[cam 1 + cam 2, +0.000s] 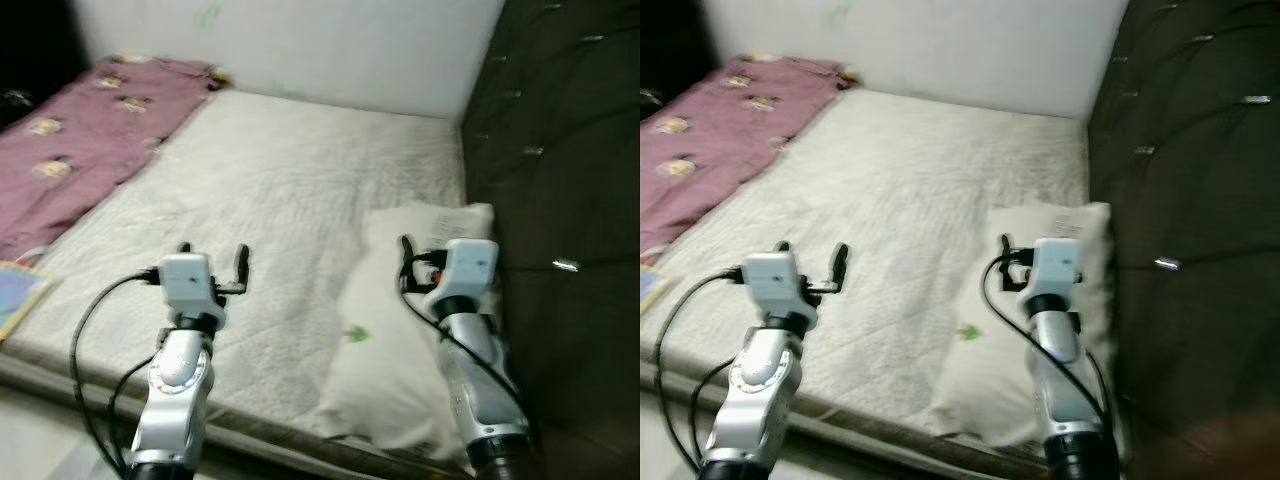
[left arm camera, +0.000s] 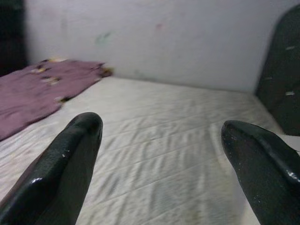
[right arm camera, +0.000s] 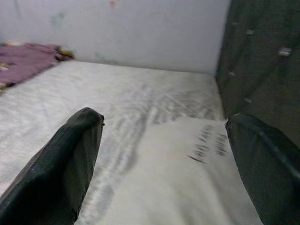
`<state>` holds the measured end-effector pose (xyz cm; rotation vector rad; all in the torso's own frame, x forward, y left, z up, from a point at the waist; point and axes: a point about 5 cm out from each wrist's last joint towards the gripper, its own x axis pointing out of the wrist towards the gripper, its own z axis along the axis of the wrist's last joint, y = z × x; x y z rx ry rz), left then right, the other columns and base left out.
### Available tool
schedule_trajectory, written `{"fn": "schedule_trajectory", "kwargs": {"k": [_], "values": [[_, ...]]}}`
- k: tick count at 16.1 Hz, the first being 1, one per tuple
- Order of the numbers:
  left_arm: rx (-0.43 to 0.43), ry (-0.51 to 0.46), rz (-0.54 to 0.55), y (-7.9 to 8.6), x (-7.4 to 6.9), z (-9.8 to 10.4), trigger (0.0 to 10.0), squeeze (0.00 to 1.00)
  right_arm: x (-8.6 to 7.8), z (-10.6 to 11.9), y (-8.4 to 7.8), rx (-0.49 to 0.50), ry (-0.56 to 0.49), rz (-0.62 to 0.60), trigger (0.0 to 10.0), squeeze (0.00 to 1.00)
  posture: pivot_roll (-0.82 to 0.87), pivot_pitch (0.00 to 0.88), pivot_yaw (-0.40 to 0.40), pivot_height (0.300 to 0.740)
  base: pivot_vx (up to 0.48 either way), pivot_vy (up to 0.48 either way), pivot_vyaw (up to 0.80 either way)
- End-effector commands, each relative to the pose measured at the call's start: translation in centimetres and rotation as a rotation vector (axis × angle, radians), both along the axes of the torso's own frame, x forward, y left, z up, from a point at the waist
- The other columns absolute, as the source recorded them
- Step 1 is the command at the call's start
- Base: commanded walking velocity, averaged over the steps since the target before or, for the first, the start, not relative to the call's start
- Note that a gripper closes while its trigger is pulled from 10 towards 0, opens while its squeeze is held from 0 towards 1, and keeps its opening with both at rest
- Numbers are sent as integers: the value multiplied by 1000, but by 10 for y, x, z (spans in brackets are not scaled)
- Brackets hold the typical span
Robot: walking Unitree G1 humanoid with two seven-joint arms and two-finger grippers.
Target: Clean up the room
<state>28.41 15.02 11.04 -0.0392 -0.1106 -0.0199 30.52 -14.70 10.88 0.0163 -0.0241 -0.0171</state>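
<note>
Left tool and right tool spread above pillow, mattress

Legible text: none. Pillow: several short rows of dark print near the headboard end, too blurred to read; also a small green mark toward its 6 o'clock end, shape unclear. No brand, number or sign readable elsewhere.

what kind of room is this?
Most likely a bedroom: a bare quilted mattress, a white pillow beside a dark tufted headboard, and a purple blanket along the far side.
</note>
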Motion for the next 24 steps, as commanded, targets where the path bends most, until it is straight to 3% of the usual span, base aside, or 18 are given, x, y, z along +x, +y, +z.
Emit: {"fn": "schedule_trajectory", "kwargs": {"k": [1, 5, 12, 24], "values": [[-9, -13, -15, -4, 0, 6, 10000, 0, 0, 3, -3, -9, -3, -2, 10000, 0, -46, 0, -33, 740, 0, 0, -800], [-26, -3, -22, -6, -4, 7, 10000, 0, 5, 9, -8, -19, -6, -10, 10000, 0, -44, 0, -34, 740, 0, 0, -747], [-37, 21, -9, -2, -5, 8, 10000, 0, 2, 6, -11, -23, 13, -32, 10000, 0, -35, 18, -39, 740, 0, 0, 0], [-27, 32, -20, -1, -8, 9, 10000, 0, 7, 4, -11, -36, 34, -22, 10000, 0, -20, 8, -41, 740, 0, 399, -451]]}}
